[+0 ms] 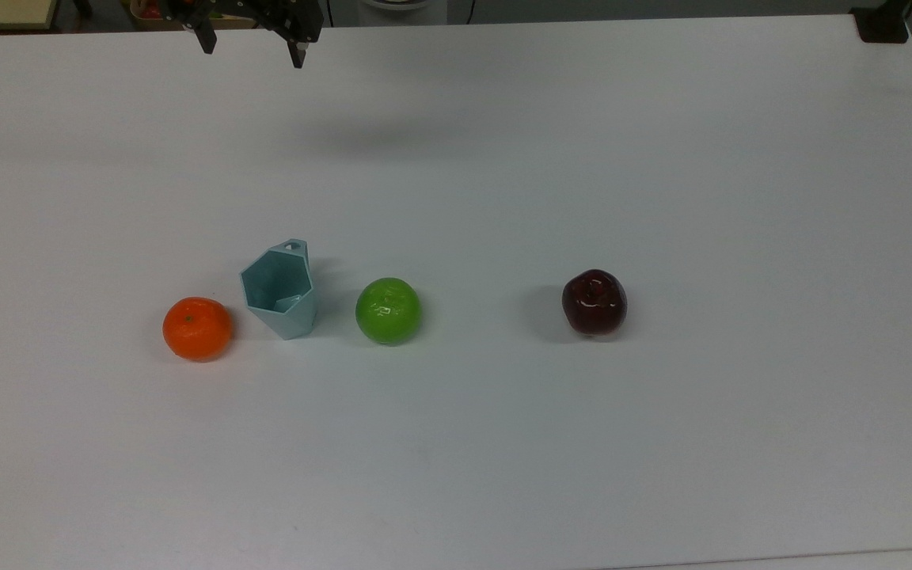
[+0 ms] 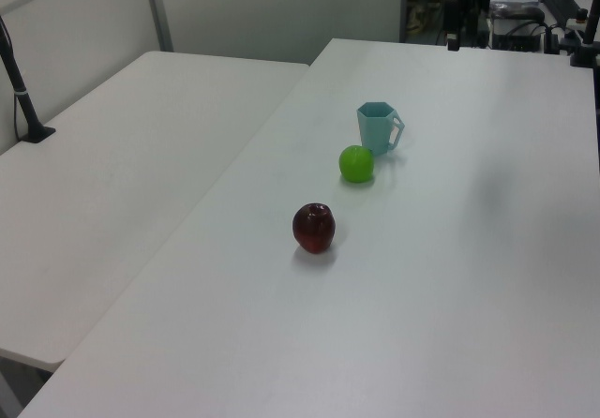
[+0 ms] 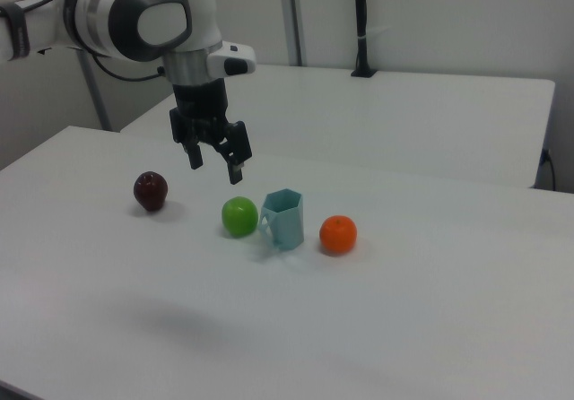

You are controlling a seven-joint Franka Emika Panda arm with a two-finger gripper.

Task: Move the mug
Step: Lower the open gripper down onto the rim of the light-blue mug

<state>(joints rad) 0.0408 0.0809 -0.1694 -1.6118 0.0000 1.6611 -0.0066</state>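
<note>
Top view: a white table [image 1: 662, 158] is seen with four items set in a row. From the top view's left these are an orange [image 1: 197, 328], the mug [image 1: 280, 289], a green apple [image 1: 389, 310] and a red apple [image 1: 594, 302]. The mug is stood upright between the orange and the green apple, near both but touching neither; its handle is turned toward the far edge (the hexagonal rim is open to the camera). The red apple is placed well apart from the other three.

The gripper [image 1: 252, 47] is held in the air at the top edge, well clear of the mug, with nothing between its fingers [image 1: 296, 54], which are spread wide. In the right view it is seen raised above the table, above and in front of the green apple and mug, pointing downward.
</note>
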